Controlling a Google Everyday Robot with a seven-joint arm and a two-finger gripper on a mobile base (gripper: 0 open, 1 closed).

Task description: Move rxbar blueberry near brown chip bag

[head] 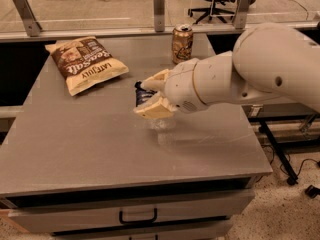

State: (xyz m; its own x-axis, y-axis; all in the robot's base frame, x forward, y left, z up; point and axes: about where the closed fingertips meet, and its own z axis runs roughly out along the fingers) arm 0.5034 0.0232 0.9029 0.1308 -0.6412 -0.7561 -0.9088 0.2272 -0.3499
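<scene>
Hand (pixel 142 100) over desk (pixel 75 139) centre, pinching blue snack bar (pixel 146 93) between fingers. Chip bag (pixel 85 64) lies near back-left corner, well apart. Soda can (pixel 182 44) upright at back edge.

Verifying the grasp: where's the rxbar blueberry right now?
Camera view: the rxbar blueberry is clamped in the gripper over the middle of the table, image-right of the brown chip bag and nearer the camera than the soda can.
</scene>
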